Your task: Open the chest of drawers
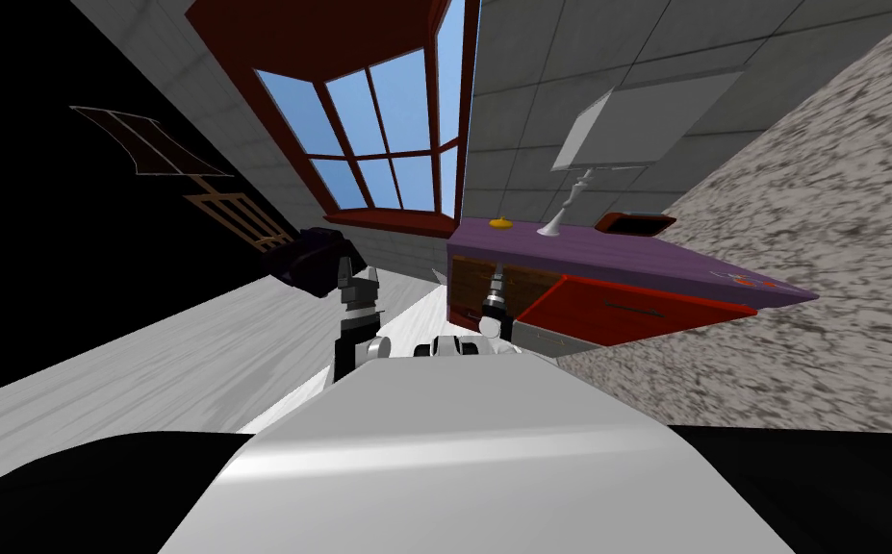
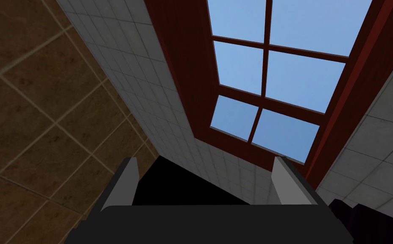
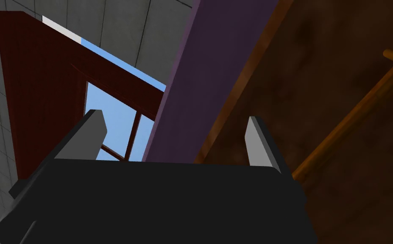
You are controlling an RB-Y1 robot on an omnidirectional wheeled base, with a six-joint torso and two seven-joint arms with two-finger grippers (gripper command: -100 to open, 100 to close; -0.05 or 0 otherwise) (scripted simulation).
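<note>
The chest of drawers (image 1: 607,255) stands ahead of me and to my right, against the grey panelled wall, and next to a wall with a coarse grey-and-white speckle. Its top is a flat, matte purple slab with a sharp edge. Below that, the end nearest me has a brown front with a mottled wood grain. Further along sit smooth red drawer fronts (image 1: 626,310), each a plain rectangle with a thin dark line across it.

Several things rest on the purple top. One is a lamp (image 1: 583,159) with a boxy pale grey shade on a slender, turned white stem. Others are a small, flat yellow disc (image 1: 501,222) and a shallow, dark tray (image 1: 634,223) with a red rim.

My right claw (image 1: 497,285) is up at the brown end of the chest (image 3: 318,63), released. In the right wrist view its two flat grey blade fingers (image 3: 257,144) stand wide apart with nothing between them. Past them run the purple slab's edge, a strip of orange-brown trim and the dark wood. A round orange-brown bar (image 3: 352,116) crosses the wood. I cannot tell whether the blades touch the front.

My left claw (image 1: 359,279) is raised beside the right arm, away from the chest. It is also released, its fingers (image 2: 286,182) spread and holding nothing.
</note>
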